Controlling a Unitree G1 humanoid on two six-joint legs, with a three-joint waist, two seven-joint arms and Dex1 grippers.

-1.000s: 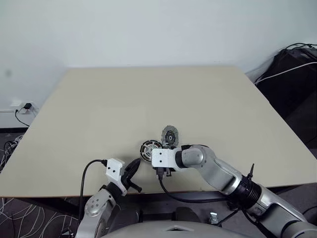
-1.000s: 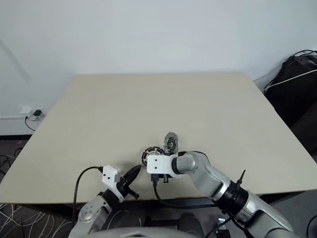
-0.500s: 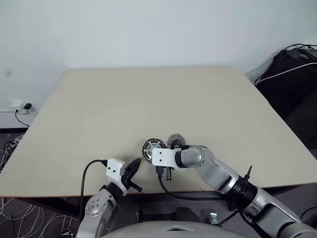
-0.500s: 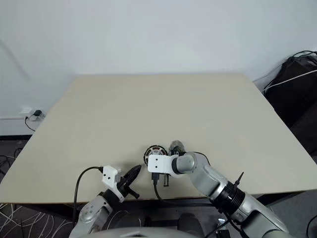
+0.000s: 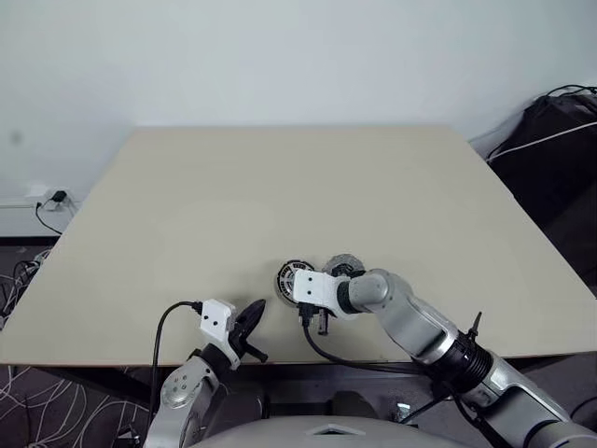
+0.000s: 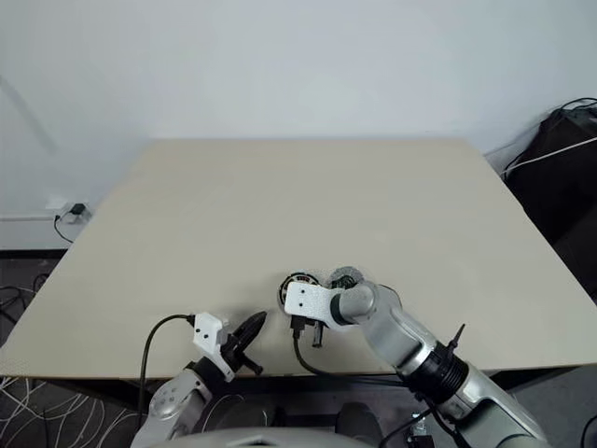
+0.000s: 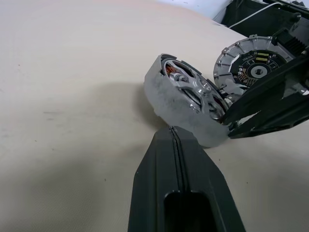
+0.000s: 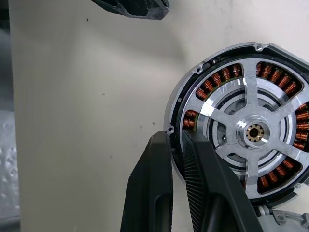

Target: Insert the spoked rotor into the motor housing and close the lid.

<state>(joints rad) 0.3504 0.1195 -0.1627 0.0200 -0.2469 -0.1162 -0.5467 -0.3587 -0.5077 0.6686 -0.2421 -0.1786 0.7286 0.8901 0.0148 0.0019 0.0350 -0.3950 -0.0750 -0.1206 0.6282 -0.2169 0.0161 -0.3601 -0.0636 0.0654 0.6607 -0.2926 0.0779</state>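
- The motor housing (image 8: 241, 130) is seen tipped up on its edge on the beige worktop (image 5: 280, 196), near the worktop's front edge, with its copper coils showing.
- The spoked rotor (image 8: 251, 131) is seated inside the motor housing, its silver spokes and hub lying across the coil ring.
- The rim of the motor housing is pinched by the right end effector (image 8: 176, 145), one finger outside the rim and one inside it.
- The lid (image 7: 251, 67) is propped just behind the motor housing, touching it, with its dark centre patch turned outward.
- The left end effector (image 7: 175, 137) is clenched on nothing, its tip held just in front of the motor housing.
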